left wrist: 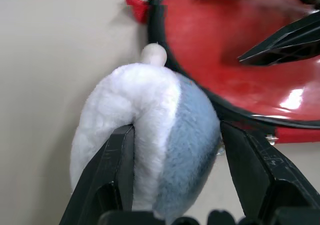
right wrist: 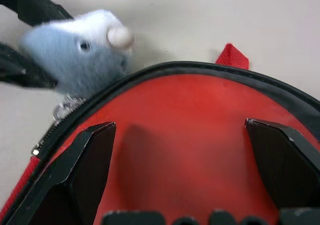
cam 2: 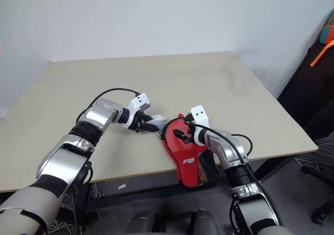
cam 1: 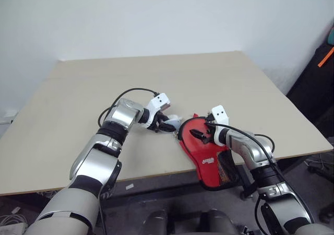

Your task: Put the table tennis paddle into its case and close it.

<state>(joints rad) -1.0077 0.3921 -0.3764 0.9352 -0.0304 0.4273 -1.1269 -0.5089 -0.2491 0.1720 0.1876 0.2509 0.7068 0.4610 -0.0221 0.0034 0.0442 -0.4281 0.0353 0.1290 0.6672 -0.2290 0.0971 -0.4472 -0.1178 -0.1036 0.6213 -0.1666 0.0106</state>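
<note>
Beside the case (cam 1: 206, 154), plush toy (left wrist: 150, 135) in left end effector (cam 1: 166, 124)

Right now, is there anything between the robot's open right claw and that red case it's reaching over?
Nothing visible. The right gripper hangs with its jaws spread wide directly over the case, with no object between them. The only nearby item, a fluffy white-and-grey plush charm, sits at the case's edge between the left gripper's fingers, off to the side.

A white-and-grey plush toy (left wrist: 150, 135) sits between the left gripper (left wrist: 175, 160)'s two black fingers (left wrist: 107, 175), both pressed to its sides. Just past the toy lies the red case (left wrist: 240, 60), black-trimmed, on the beige table (left wrist: 55, 60).
</note>
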